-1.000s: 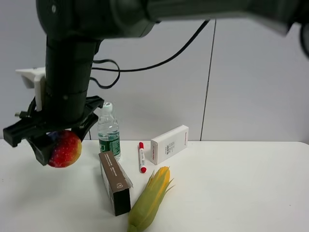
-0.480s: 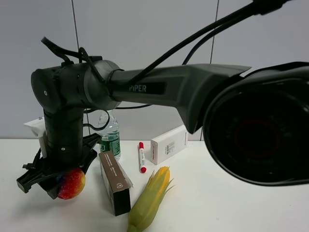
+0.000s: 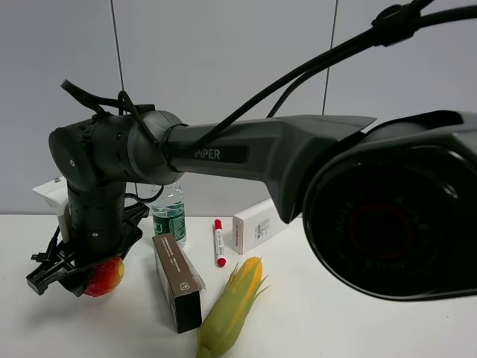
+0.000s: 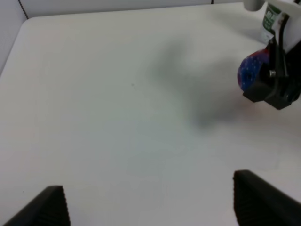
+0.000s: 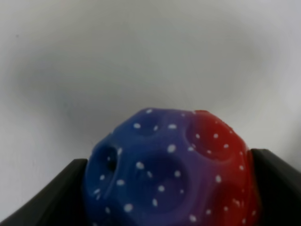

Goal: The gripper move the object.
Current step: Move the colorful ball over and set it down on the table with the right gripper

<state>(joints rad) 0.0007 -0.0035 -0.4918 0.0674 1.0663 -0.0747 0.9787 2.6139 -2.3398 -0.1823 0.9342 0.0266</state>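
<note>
The speckled ball [image 3: 105,275] is red and orange in the exterior view and blue-purple and red in the right wrist view [image 5: 171,165]. My right gripper [image 3: 74,277] reaches across to the table's left side and is shut on the ball, one black finger [image 5: 61,197] on each side. The ball sits at or just above the table; I cannot tell which. The left wrist view shows the ball [image 4: 251,70] and the right gripper [image 4: 275,92] far off. My left gripper [image 4: 148,207] is open and empty over bare table.
A water bottle [image 3: 168,212], a brown box [image 3: 177,280], a red-capped marker [image 3: 219,242], a white box [image 3: 261,221] and a yellow-green corn cob [image 3: 231,306] lie right of the ball. The white thing by the right gripper is part of my right arm.
My right arm has come down with the ball, from well above the table to table level at the left. The other objects have not moved.
</note>
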